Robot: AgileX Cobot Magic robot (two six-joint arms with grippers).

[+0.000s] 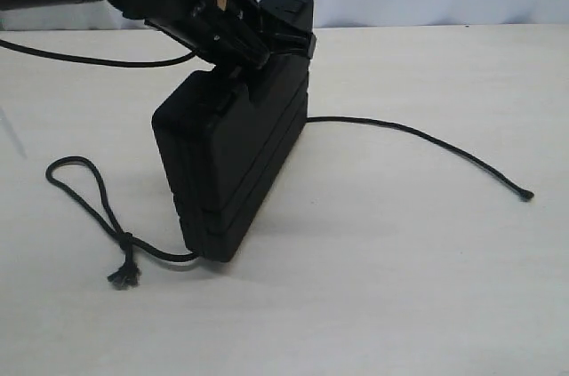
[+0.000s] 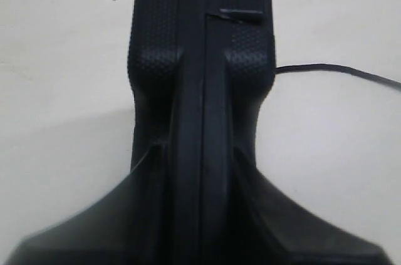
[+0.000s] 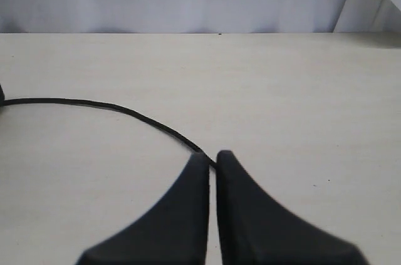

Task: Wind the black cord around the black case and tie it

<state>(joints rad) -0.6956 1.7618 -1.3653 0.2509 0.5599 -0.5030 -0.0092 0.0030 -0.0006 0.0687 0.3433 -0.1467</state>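
Worktop carries the black case on edge; left tool clamps its top, right tool fully closed.

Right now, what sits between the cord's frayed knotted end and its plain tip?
The black case, propped on its edge by the left gripper; the black cord goes in at one side and out the other. The exterior view shows it.
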